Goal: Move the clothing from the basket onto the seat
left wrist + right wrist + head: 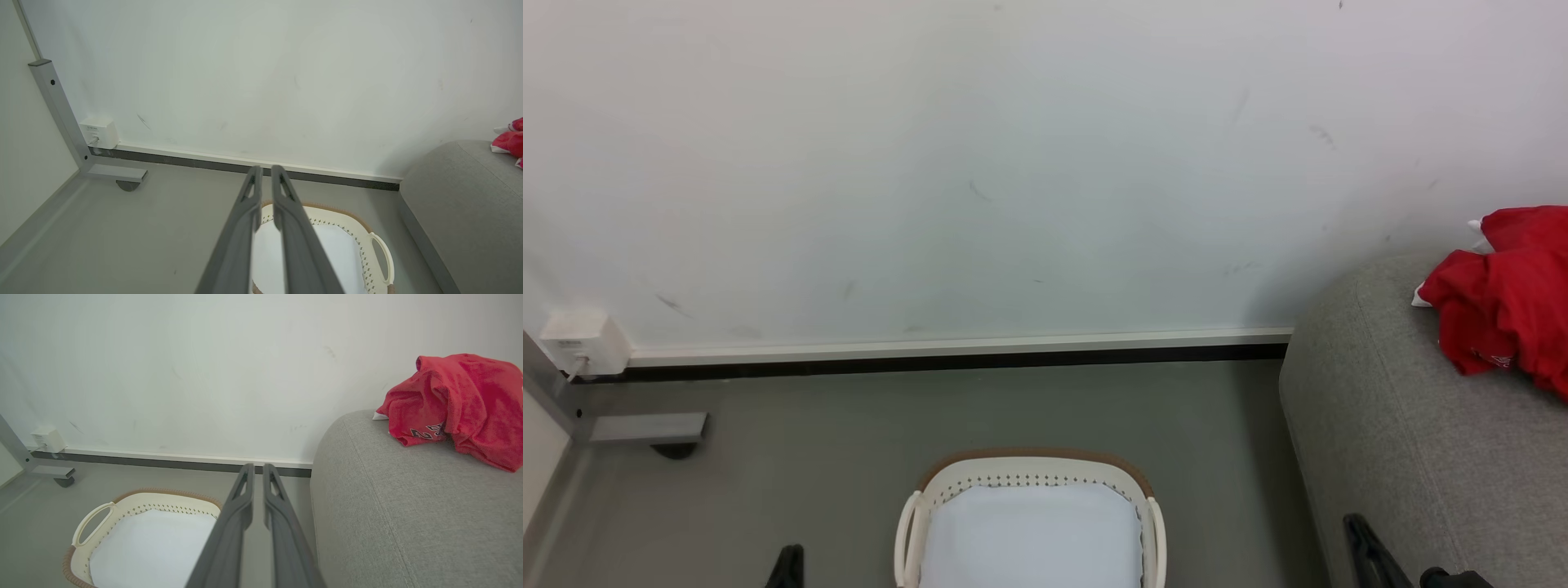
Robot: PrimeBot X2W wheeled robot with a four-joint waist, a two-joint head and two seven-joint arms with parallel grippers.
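The clothing [1503, 294], a crumpled bright red jersey with white trim, lies on top of the grey seat [1405, 425] at the right, next to the wall. On the floor at bottom centre stands the cream basket [1029, 469], holding just its pale liner. In the left wrist view my left gripper [266, 171] hangs above the basket [380, 253], its fingers nearly together and holding nothing. My right gripper [258, 469] is the same, between the basket [94, 514] and the seat [408, 506], well short of the clothing [457, 400].
A white wall with a dark baseboard [947, 359] runs behind everything. At the far left stand a grey metal frame leg with a caster [645, 429] and a white wall box [580, 339]. Grey floor lies between the basket and the wall.
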